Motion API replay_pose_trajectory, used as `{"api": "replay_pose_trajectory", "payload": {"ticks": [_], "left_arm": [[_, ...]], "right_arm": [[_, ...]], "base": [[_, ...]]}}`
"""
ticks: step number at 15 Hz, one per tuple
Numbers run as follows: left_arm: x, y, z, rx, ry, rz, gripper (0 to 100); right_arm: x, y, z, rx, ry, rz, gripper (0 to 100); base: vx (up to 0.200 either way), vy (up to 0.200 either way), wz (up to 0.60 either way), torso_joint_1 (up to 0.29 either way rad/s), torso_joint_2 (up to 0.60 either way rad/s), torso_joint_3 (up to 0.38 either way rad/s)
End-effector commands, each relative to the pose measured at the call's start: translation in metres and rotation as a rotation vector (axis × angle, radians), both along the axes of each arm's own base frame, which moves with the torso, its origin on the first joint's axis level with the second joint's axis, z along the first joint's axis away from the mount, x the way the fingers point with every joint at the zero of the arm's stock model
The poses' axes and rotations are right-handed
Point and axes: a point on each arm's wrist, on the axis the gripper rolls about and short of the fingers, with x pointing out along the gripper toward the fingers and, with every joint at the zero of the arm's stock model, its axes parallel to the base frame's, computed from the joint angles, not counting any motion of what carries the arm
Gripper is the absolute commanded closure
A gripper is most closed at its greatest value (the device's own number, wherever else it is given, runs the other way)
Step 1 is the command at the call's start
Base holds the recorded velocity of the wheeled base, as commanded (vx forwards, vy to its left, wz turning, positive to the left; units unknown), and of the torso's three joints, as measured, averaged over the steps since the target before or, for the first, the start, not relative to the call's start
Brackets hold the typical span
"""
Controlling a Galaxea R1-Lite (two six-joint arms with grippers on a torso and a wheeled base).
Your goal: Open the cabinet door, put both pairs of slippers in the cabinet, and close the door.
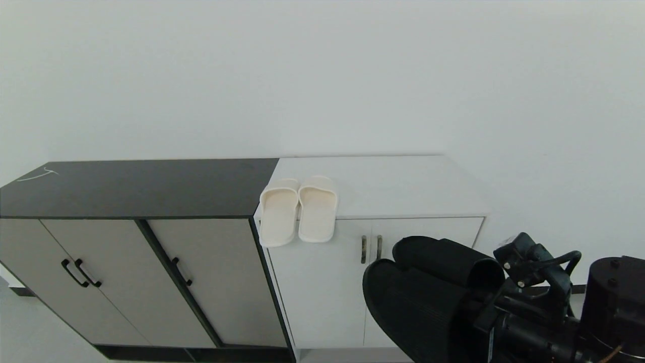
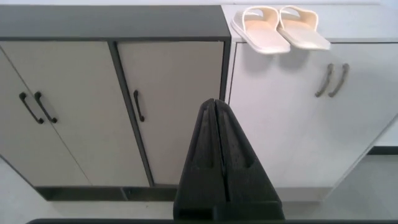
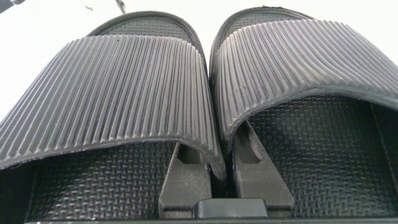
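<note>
While the right gripper [image 3: 217, 169] pinches the black slippers [image 1: 428, 287] together by their touching inner edges, low before the white cabinet [image 1: 403, 186], the left gripper [image 2: 216, 109] hangs pressed together and empty, and the white slippers [image 1: 298, 209] sit on top, overhanging the closed doors [image 1: 322, 282].
</note>
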Motion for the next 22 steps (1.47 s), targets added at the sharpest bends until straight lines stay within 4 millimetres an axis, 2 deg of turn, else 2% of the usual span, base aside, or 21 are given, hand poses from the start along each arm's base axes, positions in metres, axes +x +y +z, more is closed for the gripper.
{"api": "replay_pose_trajectory", "payload": {"ticks": [1, 22], "left_arm": [[0.000, 0.000, 0.000, 0.000, 0.000, 0.001, 100], [0.000, 0.000, 0.000, -0.003, 0.000, 0.001, 100]], "right_arm": [[-0.003, -0.002, 0.001, 0.005, -0.005, 0.003, 100], [-0.015, -0.014, 0.003, -0.013, -0.054, 0.042, 100]], "base": [[0.000, 0.200, 0.00, 0.002, 0.01, 0.007], [0.000, 0.200, 0.00, 0.004, 0.00, 0.004]]}}
